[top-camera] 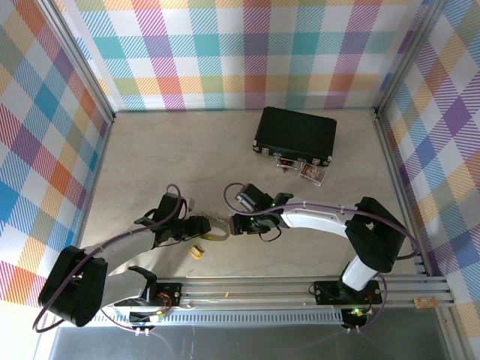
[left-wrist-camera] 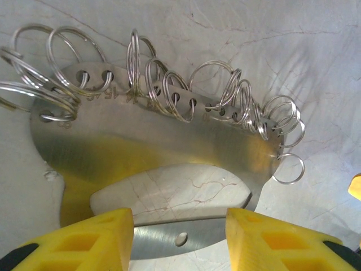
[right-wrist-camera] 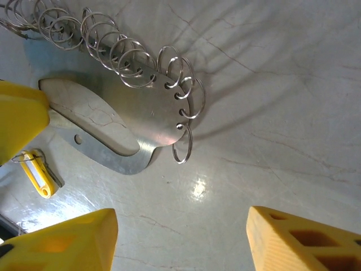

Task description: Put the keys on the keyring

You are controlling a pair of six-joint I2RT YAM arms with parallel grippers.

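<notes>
None of the split rings (left-wrist-camera: 180,99) on the keyring (left-wrist-camera: 169,147) carries a key, as far as both wrist views show. The keyring is a flat silvery plate with an oval cut-out. The rings hang in a row through holes along its curved edge.

My left gripper (left-wrist-camera: 179,240) straddles the narrow band on the keyring's opposite edge, fingers partly closed with the band between them. This is not yet a hold on the keyring, which lies on the table (right-wrist-camera: 271,113).

My right gripper (right-wrist-camera: 180,237) stands beside the keyring's ring end, jaws apart with nothing between them.

One small yellow tag (right-wrist-camera: 36,174), on its own little ring, lies on the table near the keyring's band side, apart from it. I can make out no silvery key.

Status: threading not yet begun. Every key is left to pick up and thread.
</notes>
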